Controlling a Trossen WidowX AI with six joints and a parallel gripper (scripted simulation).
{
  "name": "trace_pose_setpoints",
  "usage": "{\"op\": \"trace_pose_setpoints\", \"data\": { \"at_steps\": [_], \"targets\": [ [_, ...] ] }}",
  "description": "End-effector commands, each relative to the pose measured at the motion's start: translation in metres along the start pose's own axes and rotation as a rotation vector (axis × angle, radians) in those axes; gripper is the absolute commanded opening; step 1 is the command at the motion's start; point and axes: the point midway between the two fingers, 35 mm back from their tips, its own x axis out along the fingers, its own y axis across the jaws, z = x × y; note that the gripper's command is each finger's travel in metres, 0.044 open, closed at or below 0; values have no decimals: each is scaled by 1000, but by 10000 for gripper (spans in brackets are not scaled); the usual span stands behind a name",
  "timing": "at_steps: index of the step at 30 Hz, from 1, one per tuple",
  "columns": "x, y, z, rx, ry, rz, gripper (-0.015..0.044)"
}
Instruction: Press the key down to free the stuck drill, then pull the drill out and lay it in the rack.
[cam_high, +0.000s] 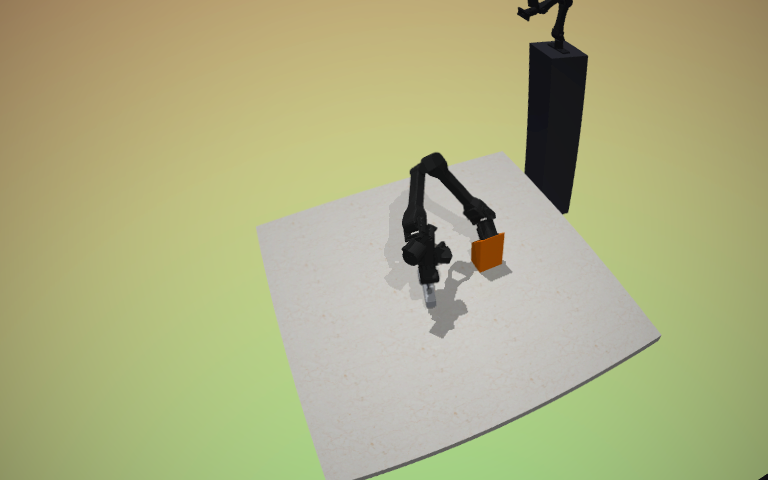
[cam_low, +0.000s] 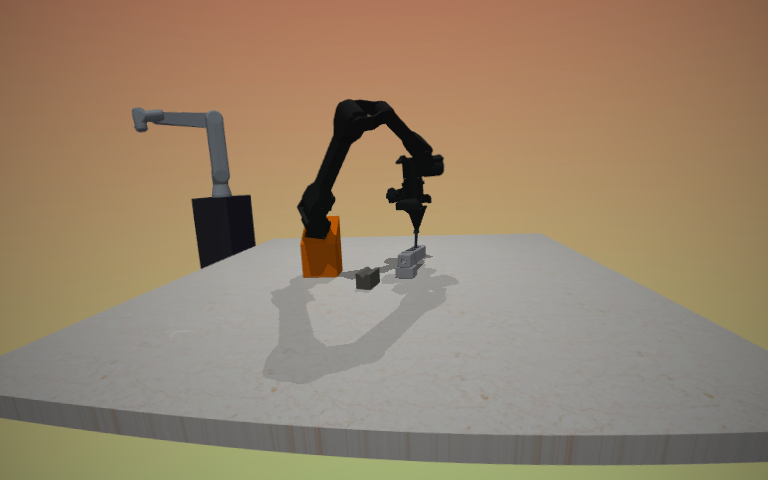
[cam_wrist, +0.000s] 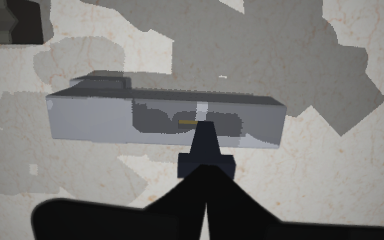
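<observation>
A long grey housing (cam_high: 431, 303) (cam_low: 406, 272) (cam_wrist: 90, 120) lies on the table. A small yellow strip, apparently the key (cam_wrist: 187, 122), shows in its top. My gripper (cam_low: 416, 246) (cam_wrist: 208, 173) is shut with nothing between its fingers. It points straight down, its tips at the housing's top right beside the yellow strip. Whether they touch it cannot be told. The drill cannot be made out; a small mark shows in the housing's end face in the exterior view. The rack, a dark block (cam_low: 367, 280) (cam_wrist: 26, 22) with a notched top, stands a short way off, apart from the housing.
An orange block (cam_high: 488, 253) (cam_low: 321, 257) stands at my arm's base. The pale table (cam_high: 362, 396) (cam_low: 509, 350) bears my arm's shadow. Another arm stands on a dark pedestal (cam_high: 557, 124) (cam_low: 223, 229) beyond the table's edge.
</observation>
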Motion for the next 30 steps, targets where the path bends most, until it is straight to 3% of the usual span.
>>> {"op": "trace_pose_setpoints", "data": {
  "at_steps": [1, 30],
  "targets": [
    [18, 1, 7, -2, -39, 16, 0],
    [30, 2, 7, -2, -39, 17, 0]
  ]
}}
